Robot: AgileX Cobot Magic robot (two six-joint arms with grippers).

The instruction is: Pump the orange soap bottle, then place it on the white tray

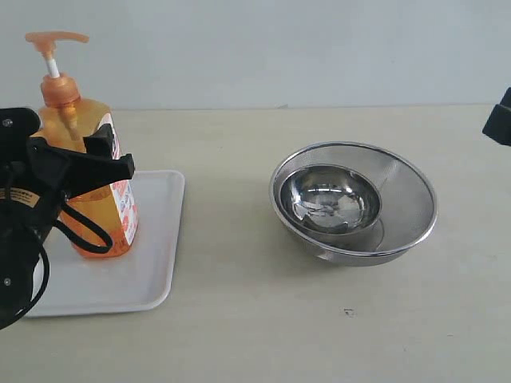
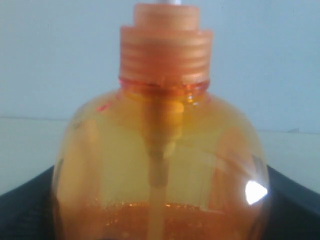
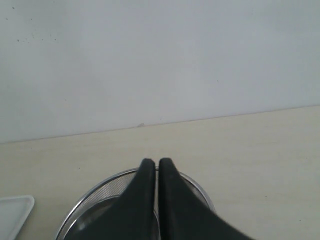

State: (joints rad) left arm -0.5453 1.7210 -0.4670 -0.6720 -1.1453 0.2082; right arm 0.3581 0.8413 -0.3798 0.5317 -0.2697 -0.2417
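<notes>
— Left end effector at the front-left corner of the bench, clenched on the orange soap bottle, one finger on its left side and the other on its right!

— Agreed. From the left wrist the dark jaws hug both flanks, and the bottle's shoulder and collar fill the view. It sits right between the fingers, upright.

— And where is it standing?

— On the white tray, by the look of it, toward the tray's left part, close to the bench's left edge. The base appears to be down on the tray floor.

— So what could spoil this?

— The release, I'd say. It's a tall bottle; if one finger drags as the jaws part, it could rock or topple over the low rim. That black cable loop hanging against its front could catch too.

— Pump head?

— Raised on its white stem. An off-centre press there would lever the bottle sideways in the grip.

— Further back?

— Steel bowl nested in a mesh bowl, between mid-bench and the right edge, well apart from the tray. Beyond that, at the right edge, the right end effector is pinched closed, holding nothing.
</notes>
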